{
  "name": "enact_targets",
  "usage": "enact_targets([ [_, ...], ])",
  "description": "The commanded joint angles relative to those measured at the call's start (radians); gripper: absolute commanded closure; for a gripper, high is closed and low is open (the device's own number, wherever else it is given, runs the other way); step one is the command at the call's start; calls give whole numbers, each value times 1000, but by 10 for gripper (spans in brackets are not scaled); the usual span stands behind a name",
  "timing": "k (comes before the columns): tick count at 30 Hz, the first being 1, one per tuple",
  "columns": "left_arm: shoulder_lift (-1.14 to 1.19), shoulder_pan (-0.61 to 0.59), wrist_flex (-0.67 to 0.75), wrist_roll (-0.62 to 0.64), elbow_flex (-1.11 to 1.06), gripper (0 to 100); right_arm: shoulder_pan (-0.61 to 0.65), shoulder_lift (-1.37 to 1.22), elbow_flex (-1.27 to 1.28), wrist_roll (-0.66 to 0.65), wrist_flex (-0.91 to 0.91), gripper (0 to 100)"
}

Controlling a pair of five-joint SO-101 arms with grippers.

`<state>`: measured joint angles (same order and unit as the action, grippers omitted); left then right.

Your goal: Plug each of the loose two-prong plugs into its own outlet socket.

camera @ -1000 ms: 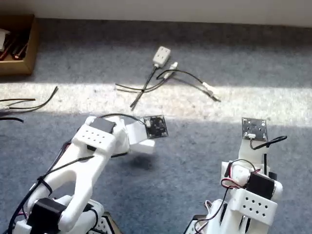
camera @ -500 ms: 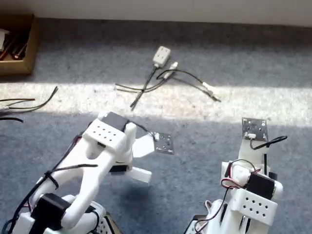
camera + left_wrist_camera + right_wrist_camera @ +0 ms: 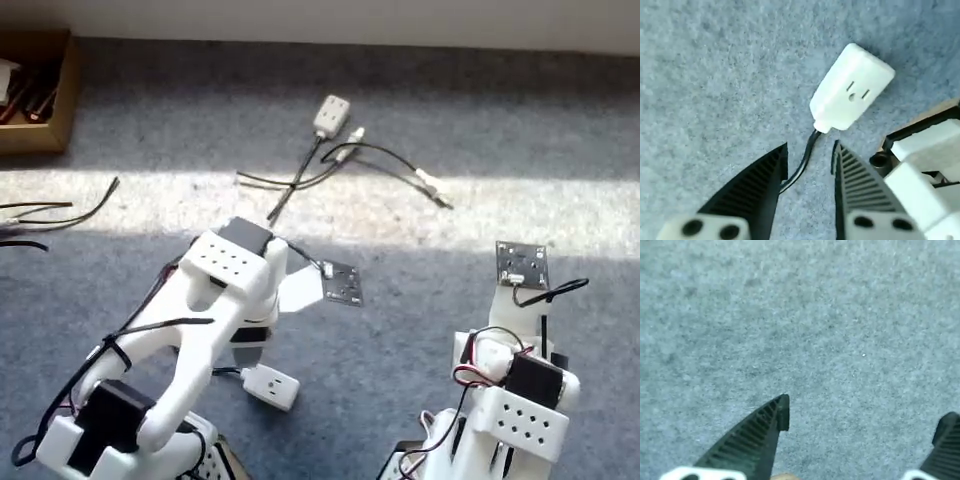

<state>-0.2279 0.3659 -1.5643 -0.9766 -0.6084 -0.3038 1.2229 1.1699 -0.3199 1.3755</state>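
My left claw (image 3: 810,150) hangs apart, astride the thin black cord (image 3: 801,165) of the white boxy plastic outlet socket (image 3: 850,90) lying near-left on the grey carpeted counter (image 3: 715,75). If I pinch cord instead of body, I reckon it'll dangle and twist. Right claw (image 3: 865,415) is apart too.

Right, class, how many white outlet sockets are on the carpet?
2. One outlet socket lies far off by the loose cords; the other just before the left gripper. More may be hidden.
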Motion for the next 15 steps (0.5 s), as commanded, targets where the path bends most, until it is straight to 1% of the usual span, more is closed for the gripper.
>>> enact_targets([
  [1, 2, 41, -48, -2, 36, 903, 13, -13, -31, -12, 10, 566],
  [3, 2, 64, -48, -2, 15, 966, 13, -13, -31, -12, 10, 566],
  [5, 2, 102, -55, -2, -19, 997, 13, -13, -31, -14, 10, 566],
  [10, 2, 196, -48, -2, -133, 970, 13, -13, -31, -14, 10, 566],
  [12, 2, 203, -26, -2, -150, 970, 13, -13, -31, -14, 10, 566],
  [15, 2, 183, 52, -2, -153, 970, 13, -13, -31, -14, 10, 566],
])
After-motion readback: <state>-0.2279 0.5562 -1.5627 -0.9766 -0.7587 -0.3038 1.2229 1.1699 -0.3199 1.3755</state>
